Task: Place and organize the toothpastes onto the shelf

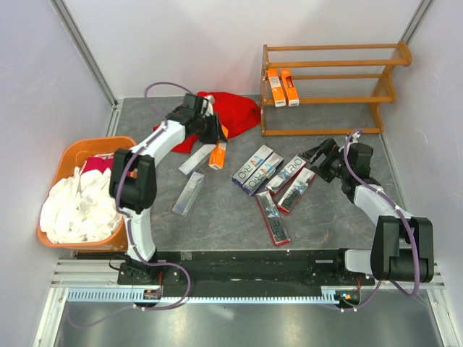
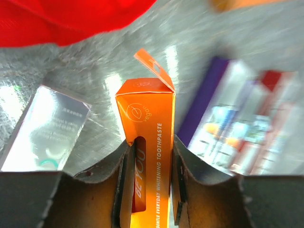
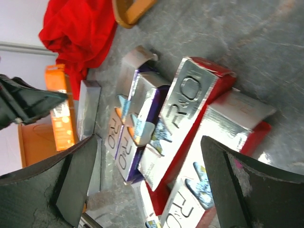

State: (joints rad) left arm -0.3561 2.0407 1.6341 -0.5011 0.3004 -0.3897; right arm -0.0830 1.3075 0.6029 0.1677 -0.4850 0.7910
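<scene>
My left gripper [image 1: 214, 142] is shut on an orange toothpaste box [image 1: 217, 157], just in front of the red cloth. In the left wrist view both fingers [image 2: 124, 190] press the sides of that box [image 2: 149, 137], whose end flap stands open. Two more orange toothpastes [image 1: 282, 87] stand on the wooden shelf [image 1: 329, 101] at its left end. Two silver-grey boxes [image 1: 189, 194] lie left of centre. Purple and red boxes [image 1: 264, 173] lie in a fan mid-table. My right gripper [image 1: 315, 155] hangs open beside a red box [image 3: 190, 95], with nothing between its fingers [image 3: 71, 175].
A red cloth [image 1: 231, 112] lies at the back, left of the shelf. An orange plastic basket [image 1: 69, 155] full of white cloths sits at the far left. Grey walls close in the table on three sides.
</scene>
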